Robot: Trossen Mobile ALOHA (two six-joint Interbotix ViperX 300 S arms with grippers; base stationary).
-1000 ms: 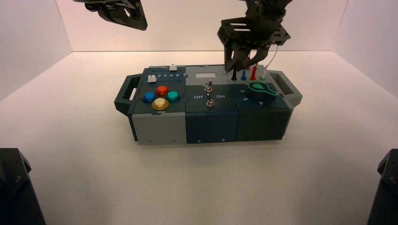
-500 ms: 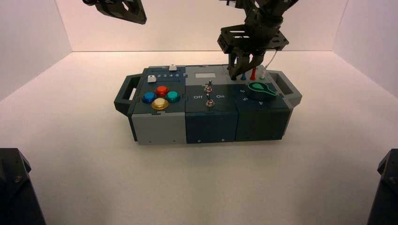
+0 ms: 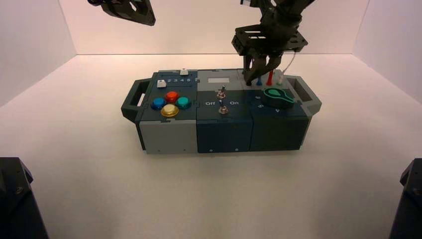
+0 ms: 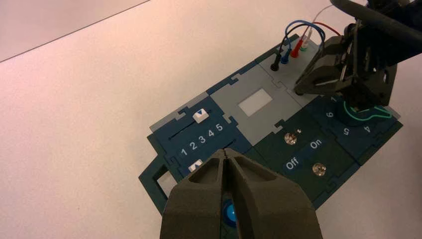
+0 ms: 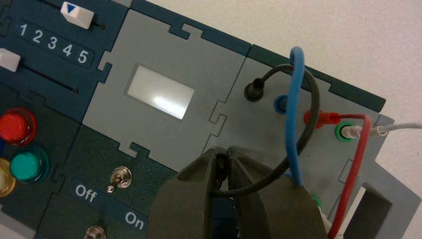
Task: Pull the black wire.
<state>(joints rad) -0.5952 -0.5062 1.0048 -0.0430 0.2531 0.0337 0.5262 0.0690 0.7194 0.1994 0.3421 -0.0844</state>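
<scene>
A: Right gripper [image 3: 255, 74] status?
B: Down on the wire panel at the box's [image 3: 169, 137] back right. In the right wrist view its jaws are nearly closed, pinching the near plug of the black wire [image 5: 303, 134], fingers [image 5: 186, 199] on either side of the plug.
A: Where does the wire go?
B: It loops up from the pinched plug, crosses the blue wire [image 5: 294, 104], and ends in the far black plug [image 5: 255, 89], seated in the grey panel next to the blue socket [image 5: 281, 103]. The red wire [image 5: 356, 159] is just beside it, further right.
A: Left gripper [image 4: 226, 164]?
B: Up high over the box's left end, top left of the high view. Jaws together, nothing held; left wrist view looks down past them at the sliders [image 4: 200, 115] and the Off/On toggle switches [image 4: 291, 138].
A: Anything else?
B: Green knob [image 3: 277, 95] in front of the wires, four coloured buttons [image 3: 170, 102] on the left section.
</scene>
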